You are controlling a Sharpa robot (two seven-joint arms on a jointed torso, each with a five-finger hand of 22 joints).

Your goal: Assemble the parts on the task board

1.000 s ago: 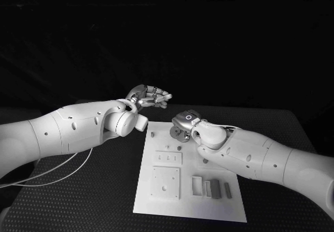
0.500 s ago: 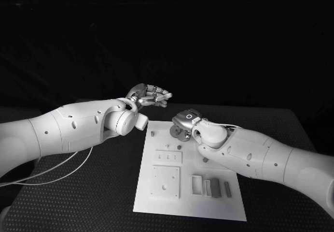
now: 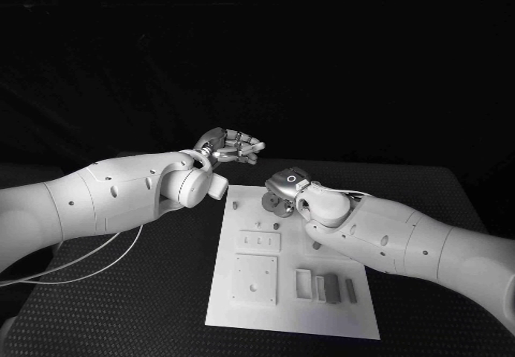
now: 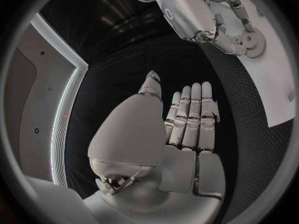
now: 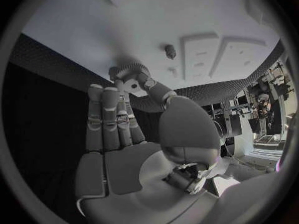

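The white task board (image 3: 249, 312) lies in the middle of the table. My right hand (image 3: 281, 195) is over the board's far end and pinches a round toothed gear (image 5: 127, 75) between thumb and a finger, right at the board's surface (image 5: 187, 15). The gear (image 4: 253, 43) and the right hand (image 4: 215, 22) also show in the left wrist view, at the edge of the board (image 4: 277, 89). My left hand (image 3: 230, 146) is raised beyond the board's far left corner, its fingers (image 4: 192, 115) straight and holding nothing.
Two raised square plates (image 3: 259, 242) (image 3: 255, 281) sit on the board's left half. Four oblong parts (image 3: 324, 287), two white and two grey, lie side by side at its near right. A small peg (image 5: 169, 51) stands near the gear. A thin cable (image 3: 97, 269) lies left of the board.
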